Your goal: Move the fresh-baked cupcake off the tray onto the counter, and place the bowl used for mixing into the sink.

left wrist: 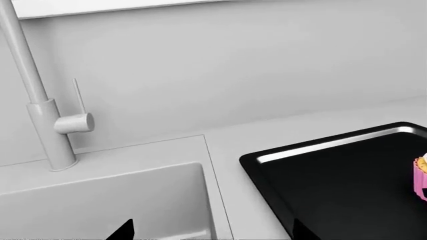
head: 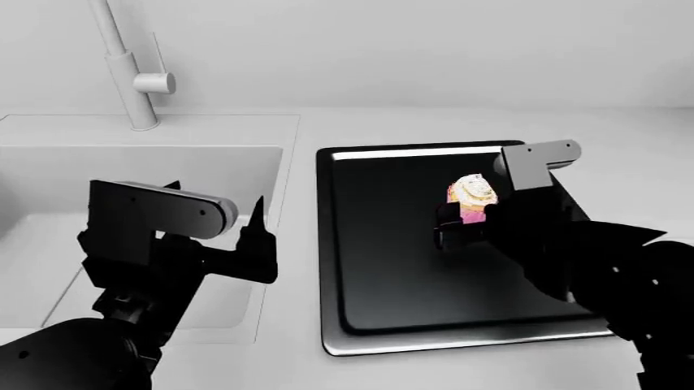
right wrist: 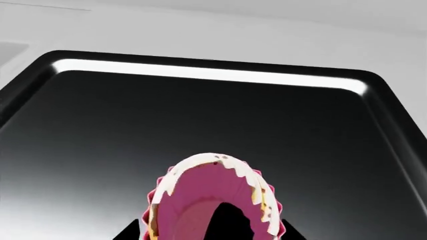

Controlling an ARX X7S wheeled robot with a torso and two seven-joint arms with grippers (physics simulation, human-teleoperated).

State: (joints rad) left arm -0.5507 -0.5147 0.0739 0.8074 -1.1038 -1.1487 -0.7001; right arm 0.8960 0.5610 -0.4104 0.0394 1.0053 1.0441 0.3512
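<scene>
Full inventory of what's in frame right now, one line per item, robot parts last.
cupcake: 1, pink wrapper with white frosting, over the tray's far right part, at the right gripper's tips
tray: 1, glossy black with silvery rim, on the counter right of the sink
counter: 1, light grey-white, around sink and tray
sink: 1, light grey, recessed at left
faucet: 1, grey-white, behind the sink
bowl: none visible in any view
left gripper: 1, black, above the sink's right edge, holding nothing
right gripper: 1, black, around the cupcake; grip state unclear
</scene>
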